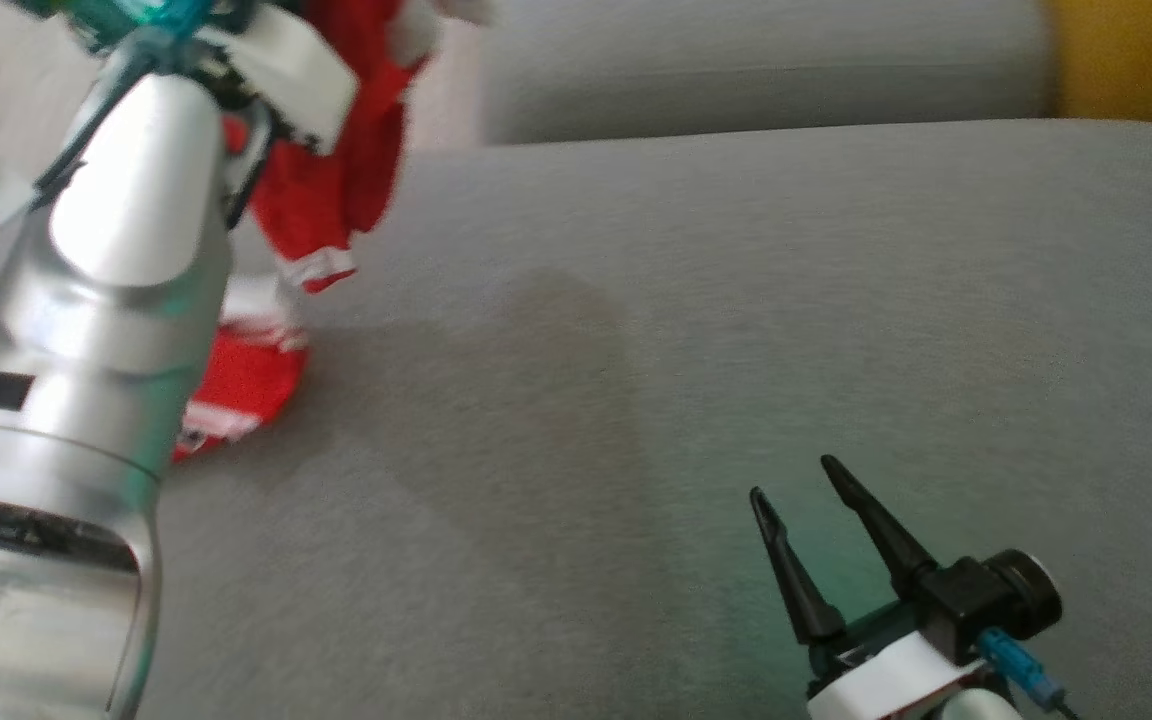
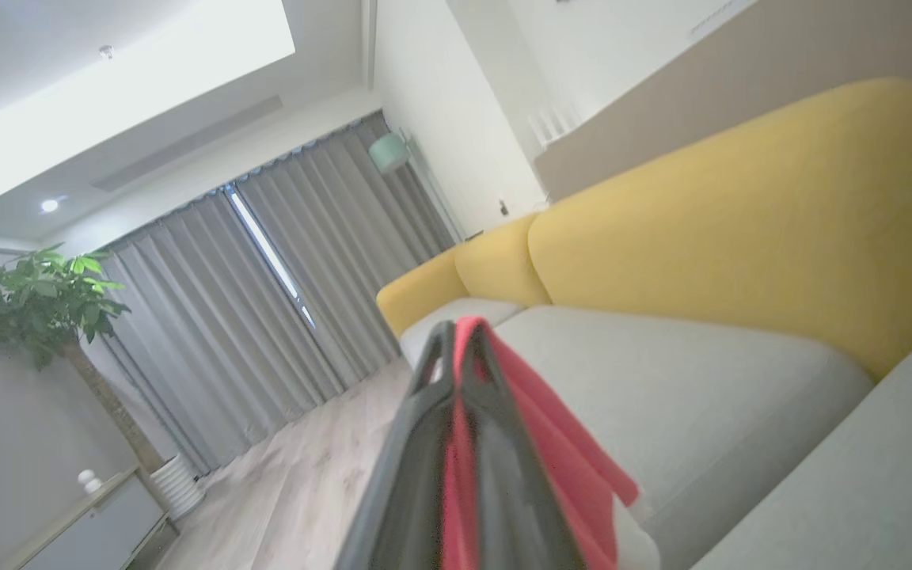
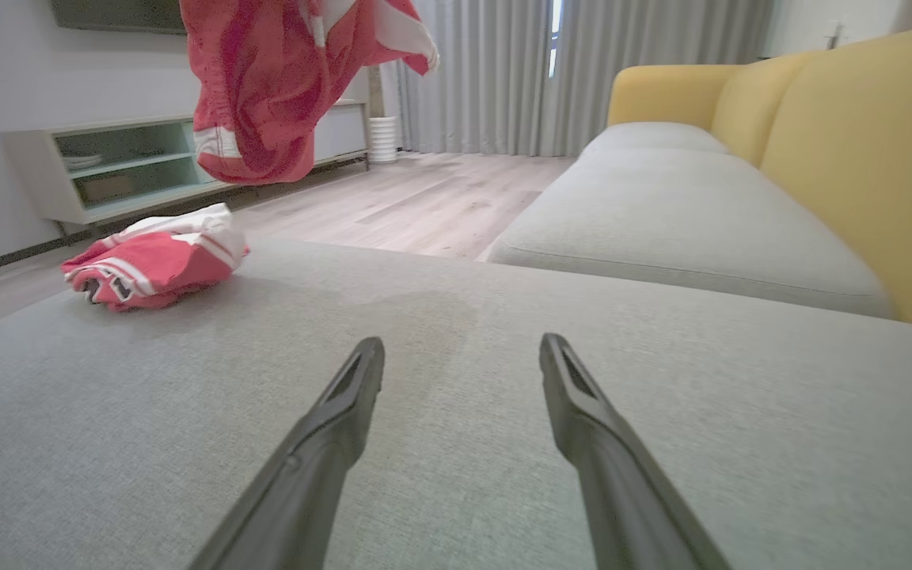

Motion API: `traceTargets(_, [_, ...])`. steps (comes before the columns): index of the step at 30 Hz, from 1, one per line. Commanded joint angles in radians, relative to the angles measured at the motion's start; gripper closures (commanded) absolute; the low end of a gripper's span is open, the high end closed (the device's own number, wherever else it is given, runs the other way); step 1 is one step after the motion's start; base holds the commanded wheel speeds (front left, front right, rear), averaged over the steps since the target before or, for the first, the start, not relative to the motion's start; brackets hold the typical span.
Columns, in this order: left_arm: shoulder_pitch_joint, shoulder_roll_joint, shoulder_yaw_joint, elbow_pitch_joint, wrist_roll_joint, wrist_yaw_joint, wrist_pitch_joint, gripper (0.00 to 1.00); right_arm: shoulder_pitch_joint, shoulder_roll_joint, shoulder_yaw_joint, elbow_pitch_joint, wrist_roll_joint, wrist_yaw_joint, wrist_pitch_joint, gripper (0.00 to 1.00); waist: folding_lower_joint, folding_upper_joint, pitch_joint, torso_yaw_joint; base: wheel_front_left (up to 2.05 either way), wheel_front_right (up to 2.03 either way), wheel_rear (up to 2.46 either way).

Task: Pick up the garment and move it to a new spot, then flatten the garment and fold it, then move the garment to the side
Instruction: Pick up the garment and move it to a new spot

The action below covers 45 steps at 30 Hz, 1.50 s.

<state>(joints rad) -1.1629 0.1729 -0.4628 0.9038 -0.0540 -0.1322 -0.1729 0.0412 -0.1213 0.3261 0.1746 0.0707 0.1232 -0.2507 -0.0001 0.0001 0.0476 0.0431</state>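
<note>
Hanging clear of the sofa, the red garment [image 3: 266, 87] with white trim is pinched in the left hand [image 2: 460, 336]. Its two dark fingers are pressed together on a fold of the cloth, and the rest trails down alongside them. Held this high by one edge, the fabric droops under its own weight. This looks like the lifting step, done so it can be carried to a new spot without dragging. Below it, at the far-left edge of the grey seat cushion [image 1: 736, 300], lies a crumpled red-and-white bundle [image 3: 155, 265]. In the right wrist view the bundle sits apart from the hanging cloth. The silver forearm [image 1: 126, 250] of the left arm rises steeply in front of both, which puts the grip up at the top of the head view. The right hand [image 1: 791, 478] waits low over the bare middle of the cushion, its fingers spread wide with nothing between them. It is probably kept ready for spreading and flattening the cloth once it is laid down. Beyond the seat are the yellow backrest [image 3: 860, 158] and the wooden floor [image 3: 440, 190].
</note>
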Motion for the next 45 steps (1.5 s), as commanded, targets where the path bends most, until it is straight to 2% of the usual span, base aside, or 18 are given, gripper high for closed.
traceTargets(1, [-0.052,0.030,-0.007,-0.067,-0.029,0.002,0.011,1.00,-0.011,0.008,0.025,-0.027,0.009,0.008,-0.011,0.00,0.0001,-0.0001,-0.059,-0.104,0.00,0.00,0.00])
traceTargets(12, [0.054,0.071,-0.231,-0.314,-0.249,0.002,0.165,1.00,-0.046,0.033,0.042,-0.029,0.019,0.008,-0.011,0.00,0.0001,-0.0001,-0.023,-0.333,0.00,0.00,0.00])
traceTargets(16, [0.125,0.074,-0.286,-0.309,-0.300,0.002,0.188,1.00,-0.063,0.037,0.060,-0.029,0.024,0.008,-0.011,0.00,0.0001,-0.0001,0.026,-0.401,0.00,0.00,0.00])
traceTargets(21, [0.207,0.048,-0.349,-0.203,-0.328,0.002,0.159,1.00,-0.100,0.045,0.084,-0.031,0.035,0.008,-0.011,0.00,0.0001,-0.0001,0.079,-0.455,0.00,0.00,0.00])
traceTargets(22, [0.217,0.041,-0.351,-0.177,-0.330,0.003,0.146,0.65,-0.106,0.047,0.085,-0.031,0.036,0.008,-0.011,0.00,0.0001,-0.0001,0.085,-0.459,0.00,0.00,0.00])
traceTargets(23, [0.223,0.035,-0.350,-0.154,-0.332,0.008,0.124,0.00,-0.109,0.049,0.085,-0.032,0.036,0.008,-0.011,0.00,0.0001,-0.0001,0.088,-0.460,0.00,0.00,0.00])
traceTargets(24, [0.229,0.030,-0.345,-0.134,-0.331,0.021,0.097,0.00,-0.110,0.051,0.085,-0.031,0.036,0.008,-0.011,0.00,0.0001,-0.0001,0.089,-0.460,0.00,0.00,0.00])
traceTargets(27, [0.266,0.002,-0.324,-0.093,-0.340,0.081,0.001,0.00,-0.099,0.055,0.075,-0.028,0.037,0.008,-0.011,0.00,0.0001,-0.0001,0.075,-0.441,0.00,0.00,0.00])
traceTargets(28, [0.266,0.002,-0.324,-0.093,-0.340,0.081,0.001,0.00,-0.099,0.055,0.075,-0.028,0.037,0.008,-0.011,0.00,0.0001,-0.0001,0.075,-0.441,0.00,0.00,0.00])
traceTargets(30, [0.308,-0.019,-0.311,-0.077,-0.347,0.122,-0.042,0.00,-0.083,0.056,0.062,-0.024,0.036,0.008,-0.011,0.00,0.0001,-0.0001,0.051,-0.413,0.00,0.00,0.00])
traceTargets(35, [0.471,-0.069,-0.223,-0.129,-0.420,0.216,-0.086,0.00,-0.027,0.053,-0.001,-0.025,0.036,0.008,-0.011,0.00,0.0001,-0.0001,-0.021,-0.296,0.00,0.00,0.00])
traceTargets(40, [0.710,-0.062,-0.070,-0.423,-0.375,0.343,-0.088,0.00,0.009,0.049,-0.064,-0.031,0.026,0.008,-0.011,0.00,0.0001,-0.0001,-0.059,-0.174,0.00,0.00,0.00])
traceTargets(42, [0.824,-0.062,-0.008,-0.531,-0.356,0.367,-0.089,0.00,0.016,0.050,-0.089,-0.031,0.024,0.008,-0.011,0.00,0.0001,-0.0001,-0.073,-0.133,0.00,0.00,0.00])
traceTargets(45, [0.975,-0.069,0.079,-0.659,-0.326,0.376,-0.089,0.00,0.022,0.057,-0.137,-0.033,0.028,0.008,-0.011,0.00,0.0001,-0.0001,-0.091,-0.087,0.00,0.00,0.00])
